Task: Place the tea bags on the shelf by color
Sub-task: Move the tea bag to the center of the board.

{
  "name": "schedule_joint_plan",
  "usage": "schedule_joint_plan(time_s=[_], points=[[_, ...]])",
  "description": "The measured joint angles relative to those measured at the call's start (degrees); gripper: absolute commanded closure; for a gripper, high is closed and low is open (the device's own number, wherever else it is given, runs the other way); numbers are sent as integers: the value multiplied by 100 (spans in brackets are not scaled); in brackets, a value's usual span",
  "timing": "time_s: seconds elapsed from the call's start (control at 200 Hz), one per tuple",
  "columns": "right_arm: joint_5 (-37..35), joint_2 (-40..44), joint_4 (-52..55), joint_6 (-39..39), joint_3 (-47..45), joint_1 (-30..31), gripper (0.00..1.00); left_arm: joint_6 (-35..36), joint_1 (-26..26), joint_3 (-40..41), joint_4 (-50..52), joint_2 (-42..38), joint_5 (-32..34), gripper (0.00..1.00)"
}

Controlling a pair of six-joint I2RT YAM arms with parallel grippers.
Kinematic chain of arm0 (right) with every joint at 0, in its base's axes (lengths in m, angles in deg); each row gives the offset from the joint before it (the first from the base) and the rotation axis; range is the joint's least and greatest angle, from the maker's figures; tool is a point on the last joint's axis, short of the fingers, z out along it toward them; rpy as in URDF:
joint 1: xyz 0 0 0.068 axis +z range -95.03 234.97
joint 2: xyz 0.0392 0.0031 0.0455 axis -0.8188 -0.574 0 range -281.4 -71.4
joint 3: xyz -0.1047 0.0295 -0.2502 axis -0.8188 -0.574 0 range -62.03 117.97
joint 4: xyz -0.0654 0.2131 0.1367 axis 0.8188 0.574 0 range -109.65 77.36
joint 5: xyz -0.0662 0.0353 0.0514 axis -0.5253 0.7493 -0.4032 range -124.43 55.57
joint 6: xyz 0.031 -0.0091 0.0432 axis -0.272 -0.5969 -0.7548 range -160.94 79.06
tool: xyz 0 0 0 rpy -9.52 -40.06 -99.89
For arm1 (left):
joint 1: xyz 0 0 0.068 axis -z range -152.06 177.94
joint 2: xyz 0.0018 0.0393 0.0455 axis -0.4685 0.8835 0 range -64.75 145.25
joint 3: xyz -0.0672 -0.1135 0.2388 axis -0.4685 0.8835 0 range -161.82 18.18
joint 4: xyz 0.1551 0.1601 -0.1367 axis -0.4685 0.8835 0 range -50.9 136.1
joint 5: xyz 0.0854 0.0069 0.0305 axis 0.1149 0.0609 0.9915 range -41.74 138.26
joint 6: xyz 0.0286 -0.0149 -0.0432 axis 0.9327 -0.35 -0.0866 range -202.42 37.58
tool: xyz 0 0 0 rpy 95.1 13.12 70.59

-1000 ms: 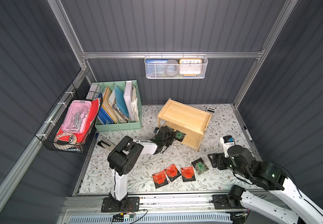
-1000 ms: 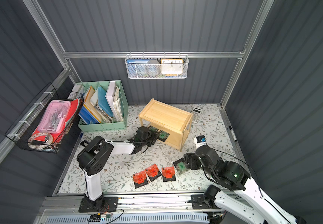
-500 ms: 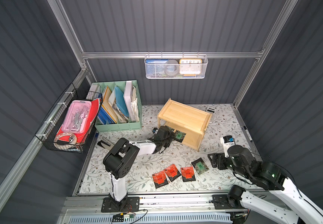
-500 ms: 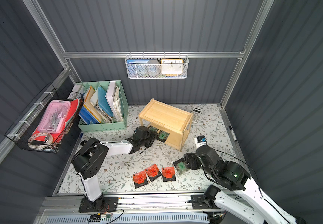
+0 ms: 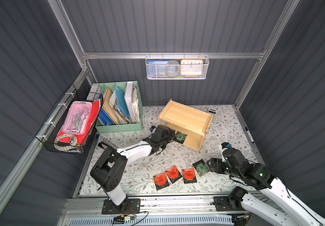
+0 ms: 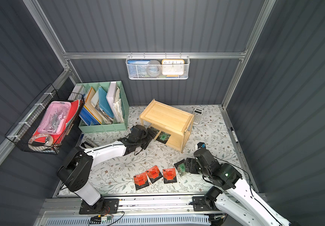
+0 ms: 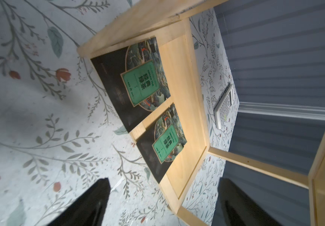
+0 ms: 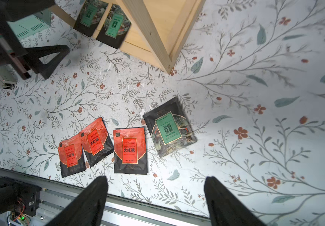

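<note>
The left gripper (image 7: 163, 179) stands wide open and empty at the front of the shelf (image 5: 187, 115), which sits at 1 o'clock from the middle of the mat (image 5: 136, 174). Two green bags (image 7: 140, 82) (image 7: 167, 144) lie on its lower board, both overhanging the front edge. The third green bag (image 8: 169, 127) lies flat on the mat at 4 o'clock. The right gripper (image 8: 154, 177), also open and empty, is at that bag's 3 o'clock. It is not touching the bag, but is still well above the mat. Three red bags (image 8: 130, 149) (image 8: 96, 140) (image 8: 70, 154) make a row at 6 o'clock, and the two farthest from the green one overlap.

The risks, as I judge them:
- **Left gripper:** a finger pulling back could catch an overhanging bag and drag it off the board.
- **Third green bag:** it lies flat, so closing jaws may slide it into the nearest red bag instead of lifting it.
- **Shelf:** pushing it in could knock the two bags already there.
- **Red bags:** lifting one of the overlapped pair may shift the other.
</note>
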Motion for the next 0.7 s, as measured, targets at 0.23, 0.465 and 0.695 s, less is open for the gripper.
schedule_joint_plan(time_s=[0.23, 0.465, 0.695], points=[[385, -2, -424, -610, -678, -107, 21, 262, 0, 382, 472, -647, -72, 0], [472, -179, -903, -1281, -1169, -164, 25, 564, 0, 649, 885, -1102, -260, 0], [468, -636, -1596, -1698, -1589, -184, 29, 713, 0, 909, 1113, -1541, -468, 0]])
